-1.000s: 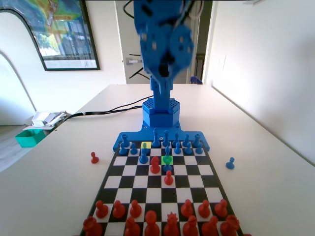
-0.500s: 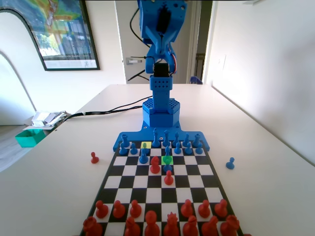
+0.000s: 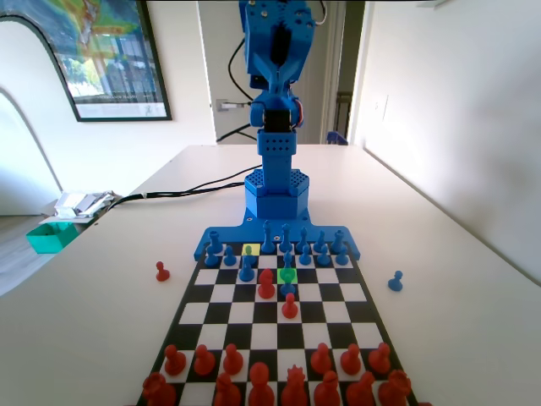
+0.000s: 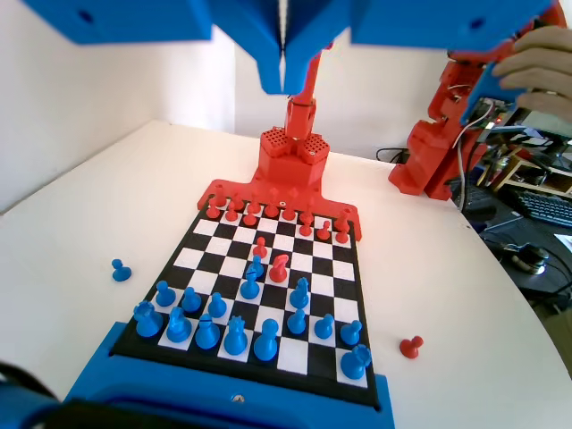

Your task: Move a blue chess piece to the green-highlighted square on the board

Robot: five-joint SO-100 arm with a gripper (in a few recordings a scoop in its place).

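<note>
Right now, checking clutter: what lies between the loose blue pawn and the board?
Nothing: the fixed view shows bare table between the loose blue pawn and the board.

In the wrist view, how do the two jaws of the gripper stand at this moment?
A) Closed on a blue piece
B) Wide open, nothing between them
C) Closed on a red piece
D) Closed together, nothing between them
D: in the wrist view the gripper hangs high above the board, its jaws meeting in a thin line with no piece held.
</note>
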